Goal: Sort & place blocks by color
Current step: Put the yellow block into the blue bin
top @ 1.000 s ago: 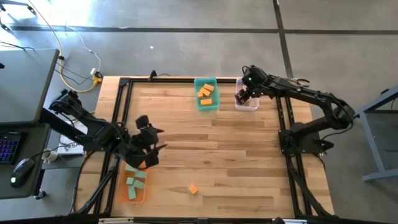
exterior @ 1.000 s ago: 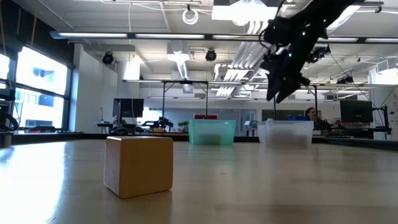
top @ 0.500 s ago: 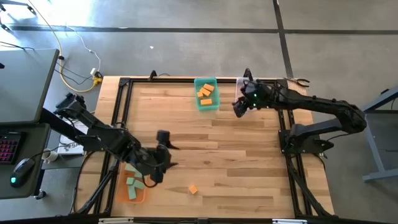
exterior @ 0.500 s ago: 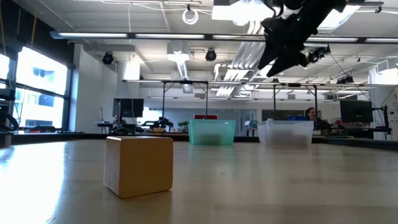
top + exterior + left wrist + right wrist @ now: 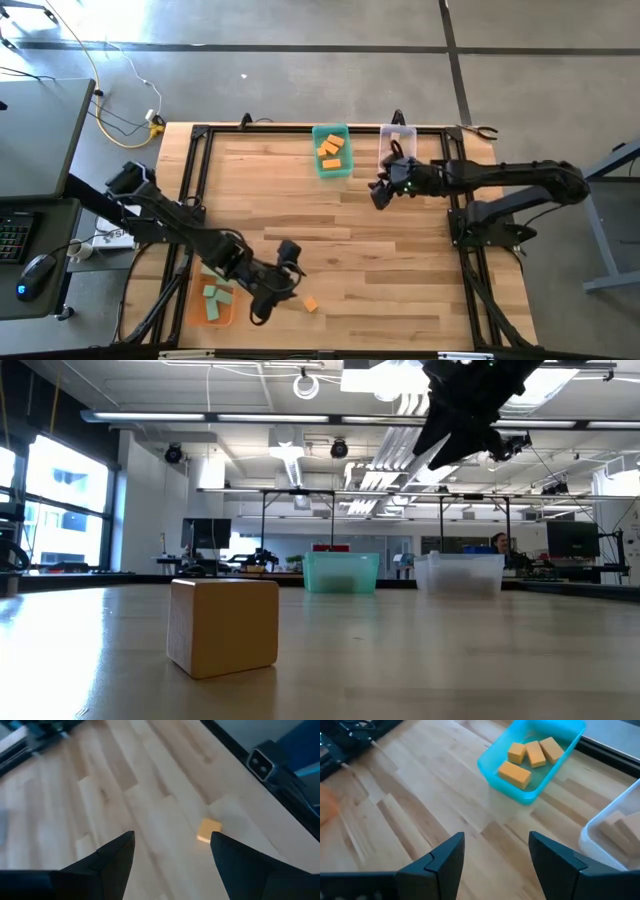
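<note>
The left hand [image 5: 283, 283] hovers wide open and empty, an orange block [image 5: 311, 304] at its four o'clock on the worktop [image 5: 400, 260]. The right hand [image 5: 379, 193] is open, empty, near the teal bin [image 5: 331, 152].

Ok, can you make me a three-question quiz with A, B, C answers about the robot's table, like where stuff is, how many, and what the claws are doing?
1. Where is the loose orange block?
A. In the clear bin
B. On the bare table, near the left gripper
C. On top of the teal bin

2. How many orange blocks lie in the teal bin?
A. One
B. Four
C. Nine

3. What is the left gripper doing?
A. Open and empty, pointing toward the loose block
B. Shut on a green block
C. Resting inside the orange bin

Answers:
1 B, the high view shows it alone on the wood beside the left gripper.
2 B, the right wrist view shows four orange pieces inside.
3 A, the left wrist view shows both fingers spread with nothing between them and the block ahead.
</note>
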You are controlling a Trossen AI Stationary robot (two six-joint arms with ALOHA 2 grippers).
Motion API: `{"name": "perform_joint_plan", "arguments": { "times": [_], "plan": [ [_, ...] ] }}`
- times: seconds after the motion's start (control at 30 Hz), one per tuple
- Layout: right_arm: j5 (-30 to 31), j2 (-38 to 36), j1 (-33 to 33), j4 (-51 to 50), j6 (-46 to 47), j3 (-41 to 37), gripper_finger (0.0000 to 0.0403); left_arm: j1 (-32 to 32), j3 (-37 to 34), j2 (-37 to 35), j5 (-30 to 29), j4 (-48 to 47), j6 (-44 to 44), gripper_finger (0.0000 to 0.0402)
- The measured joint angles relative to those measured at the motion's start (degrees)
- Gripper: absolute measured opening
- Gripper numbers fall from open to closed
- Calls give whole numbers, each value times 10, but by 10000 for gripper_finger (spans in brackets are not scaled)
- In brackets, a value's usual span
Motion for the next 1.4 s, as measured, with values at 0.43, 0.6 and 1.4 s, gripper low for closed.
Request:
{"name": "perform_joint_plan", "arguments": {
  "times": [0.43, 0.6, 1.4],
  "plan": [
    [75, 0, 104, -1, 83, 0, 209, 23, 0, 113, 110, 81, 18, 250],
    [95, 0, 134, -2, 97, 0, 209, 31, 0, 146, 149, 109, 18, 250],
    [107, 0, 162, -8, 96, 0, 209, 45, 0, 261, 197, 176, 22, 242]
  ]
}}
